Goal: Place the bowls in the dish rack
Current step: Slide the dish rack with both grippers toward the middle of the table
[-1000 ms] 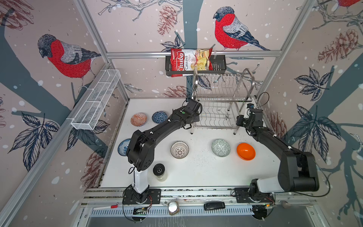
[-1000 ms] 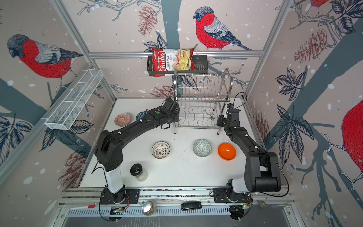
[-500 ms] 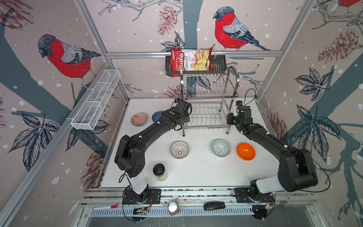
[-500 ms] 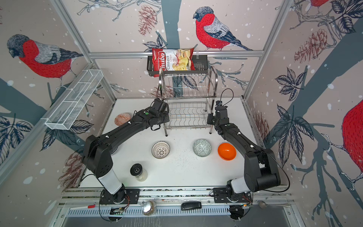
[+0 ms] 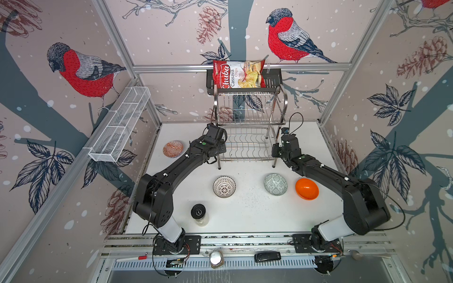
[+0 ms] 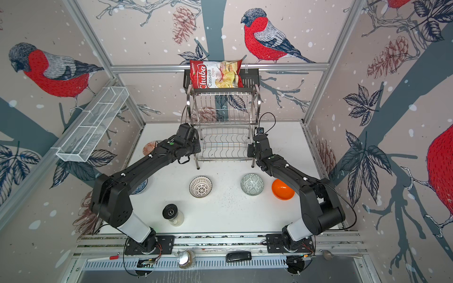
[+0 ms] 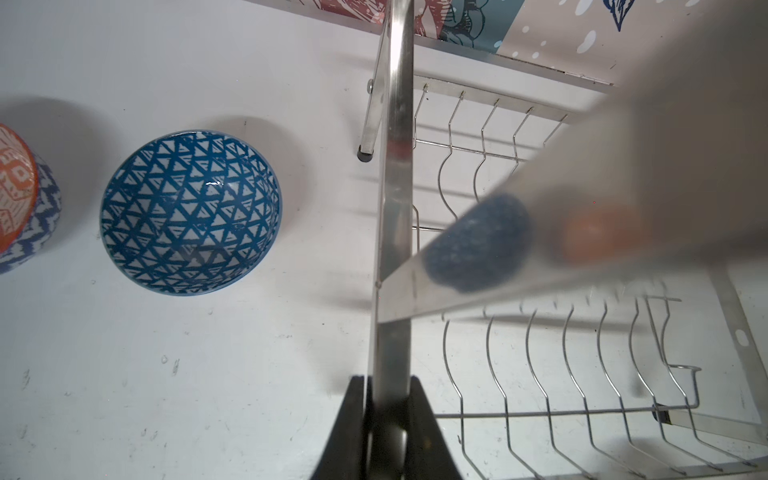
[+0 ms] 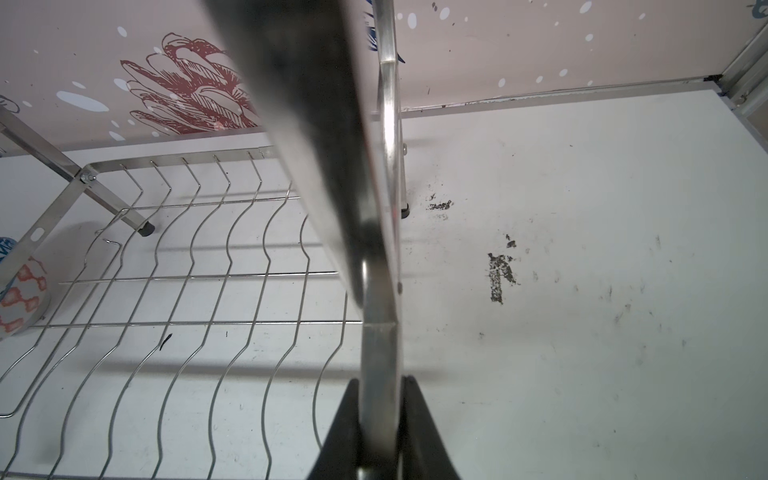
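stainless steel wire dish rack [image 5: 247, 160], shiny, two tiers on four legs, stands at the back middle of the white table [image 5: 245, 215]. left gripper [image 7: 389, 399] and right gripper [image 8: 380, 399] are each clamped on a side upright of it. round bowls sit on the table outside it: red-orange bowl [image 5: 173, 149] and blue triangle bowl [image 7: 190, 212] to its left, dotted white bowl [image 5: 224, 186], grey-green bowl [image 5: 275, 184] and plain orange bowl [image 5: 307, 188] in front. black basket [image 5: 273, 76] behind holds a chips bag [image 5: 237, 77].

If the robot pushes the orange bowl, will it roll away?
Probably not: the orange bowl sits open side up on the table, so it would likely slide. It looks smooth and shiny, so it might slip when grabbed. It seems plastic, perhaps light.
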Robot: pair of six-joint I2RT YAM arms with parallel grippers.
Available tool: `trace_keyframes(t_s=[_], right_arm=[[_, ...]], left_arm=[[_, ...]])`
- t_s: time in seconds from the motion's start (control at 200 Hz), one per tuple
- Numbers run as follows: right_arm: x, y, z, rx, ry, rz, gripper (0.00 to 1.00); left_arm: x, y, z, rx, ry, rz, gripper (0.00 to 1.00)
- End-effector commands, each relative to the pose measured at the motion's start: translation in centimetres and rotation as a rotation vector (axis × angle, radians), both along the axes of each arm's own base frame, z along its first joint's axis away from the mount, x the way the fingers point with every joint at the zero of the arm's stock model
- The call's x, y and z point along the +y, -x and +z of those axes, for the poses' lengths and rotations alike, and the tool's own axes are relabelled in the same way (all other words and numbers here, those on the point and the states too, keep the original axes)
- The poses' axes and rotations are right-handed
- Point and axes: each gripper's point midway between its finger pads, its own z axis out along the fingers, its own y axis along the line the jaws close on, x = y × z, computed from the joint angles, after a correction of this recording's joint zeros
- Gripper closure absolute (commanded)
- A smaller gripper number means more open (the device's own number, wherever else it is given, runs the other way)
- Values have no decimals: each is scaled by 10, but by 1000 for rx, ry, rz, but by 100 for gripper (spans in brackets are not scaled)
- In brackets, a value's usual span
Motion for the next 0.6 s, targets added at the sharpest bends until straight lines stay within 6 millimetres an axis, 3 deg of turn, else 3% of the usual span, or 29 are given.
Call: trace_keyframes(t_s=[0.0, 0.455, 0.595], right_arm=[[-3, -24, 46, -191, -100, -108, 100], [-4, -22, 22, -128, -56, -107, 100], [-6, -19, 15, -108, -60, -123, 100]], left_arm=[[0, -17, 17, -91, 77, 57, 100], [-2, -23, -9, -36, 82, 22, 100], [-1, -24, -8, -34, 84, 30, 100]])
